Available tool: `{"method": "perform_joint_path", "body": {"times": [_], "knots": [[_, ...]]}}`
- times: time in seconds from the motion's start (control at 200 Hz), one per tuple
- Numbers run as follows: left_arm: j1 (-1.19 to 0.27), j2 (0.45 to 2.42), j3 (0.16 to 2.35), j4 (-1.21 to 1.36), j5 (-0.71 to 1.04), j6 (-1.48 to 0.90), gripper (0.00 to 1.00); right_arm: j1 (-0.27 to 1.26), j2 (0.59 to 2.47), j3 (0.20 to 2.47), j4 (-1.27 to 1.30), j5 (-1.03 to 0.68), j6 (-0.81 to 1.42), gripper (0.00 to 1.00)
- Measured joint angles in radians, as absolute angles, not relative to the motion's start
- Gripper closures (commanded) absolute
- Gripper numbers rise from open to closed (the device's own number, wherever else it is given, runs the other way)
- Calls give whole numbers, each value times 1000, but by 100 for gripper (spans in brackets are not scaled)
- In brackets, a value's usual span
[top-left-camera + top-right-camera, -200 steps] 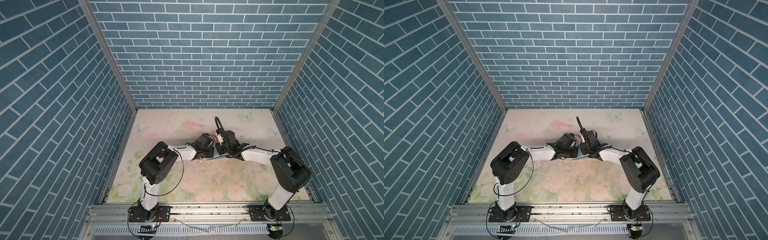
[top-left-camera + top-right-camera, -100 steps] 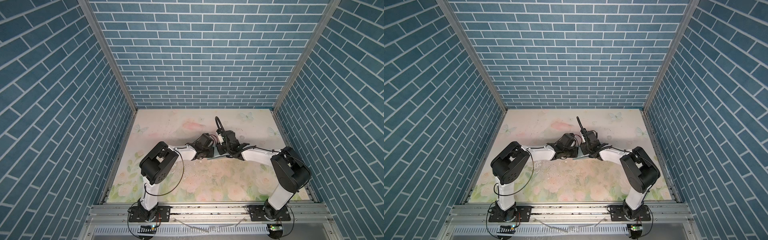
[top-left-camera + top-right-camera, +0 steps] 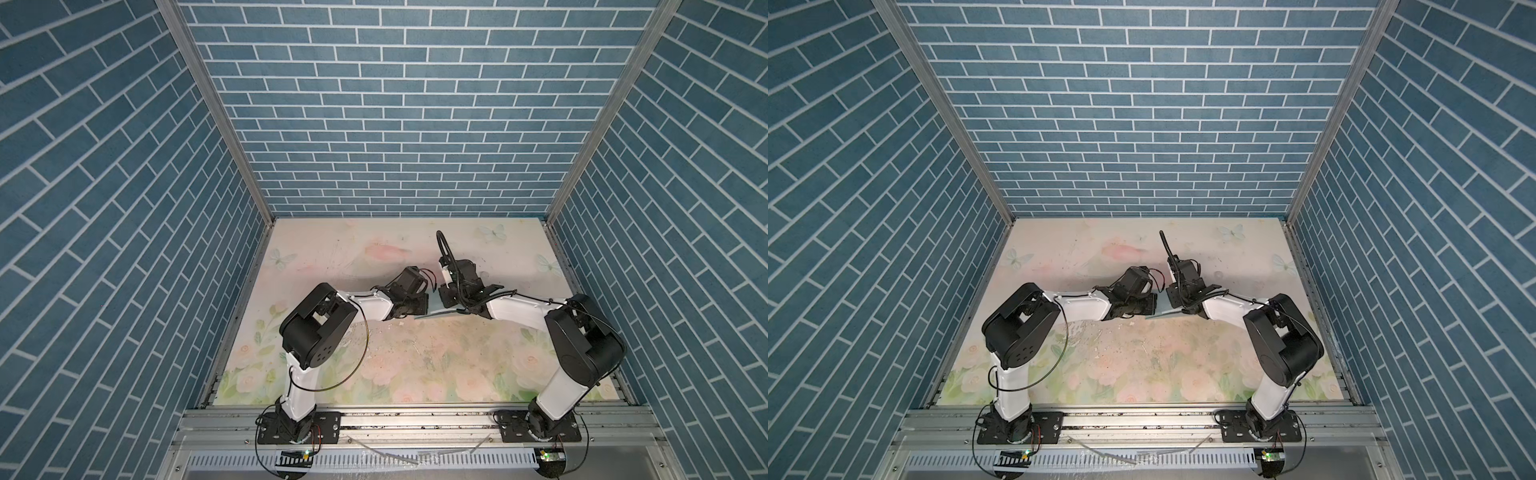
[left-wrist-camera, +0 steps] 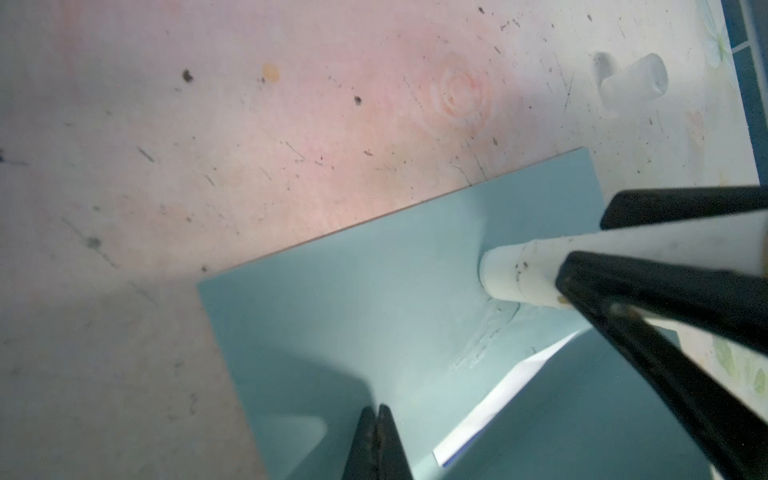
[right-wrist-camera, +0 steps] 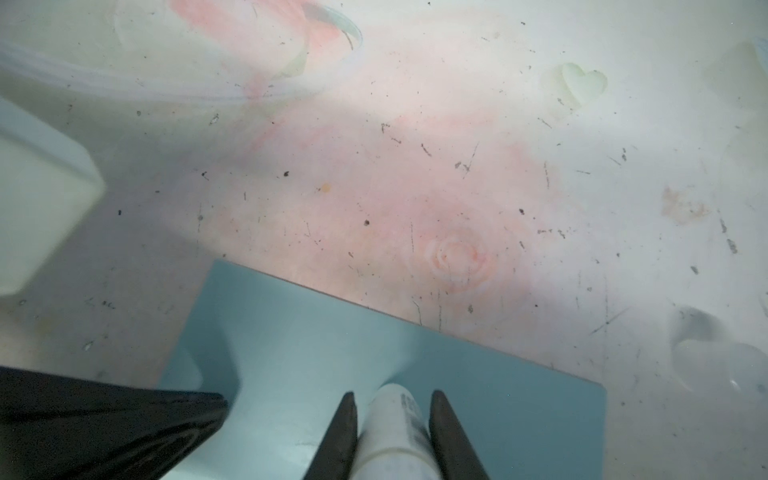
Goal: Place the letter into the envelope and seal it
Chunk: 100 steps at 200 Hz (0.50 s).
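Note:
The teal envelope (image 4: 374,291) lies flat on the floral table, seen in both top views (image 3: 436,312) (image 3: 1165,311) between the two wrists. A white strip of the letter (image 4: 498,403) with a blue edge shows inside it. My left gripper (image 4: 377,409) is shut, with its tips down on the envelope's teal paper and nothing between them. My right gripper (image 5: 392,397) is shut on a white glue stick (image 5: 395,424). The stick's end (image 4: 511,270) rests on the envelope, where a faint smear shows. In a top view the grippers (image 3: 424,305) (image 3: 448,297) nearly meet.
A translucent cap (image 4: 631,83) lies on the table beyond the envelope, also seen in the right wrist view (image 5: 706,353). A pale heart-shaped piece (image 5: 582,83) sits farther off. Blue brick walls (image 3: 395,124) close in the table at the back and both sides.

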<state>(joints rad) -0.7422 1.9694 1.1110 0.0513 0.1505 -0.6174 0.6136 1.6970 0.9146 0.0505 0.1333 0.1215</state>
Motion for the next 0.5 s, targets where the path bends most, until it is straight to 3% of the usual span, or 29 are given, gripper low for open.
{"method": "perform_joint_path", "body": {"times": [0.5], "knots": [[-742, 1969, 1106, 62, 150, -618, 100, 541, 1642, 854, 51, 142, 123, 100]]}}
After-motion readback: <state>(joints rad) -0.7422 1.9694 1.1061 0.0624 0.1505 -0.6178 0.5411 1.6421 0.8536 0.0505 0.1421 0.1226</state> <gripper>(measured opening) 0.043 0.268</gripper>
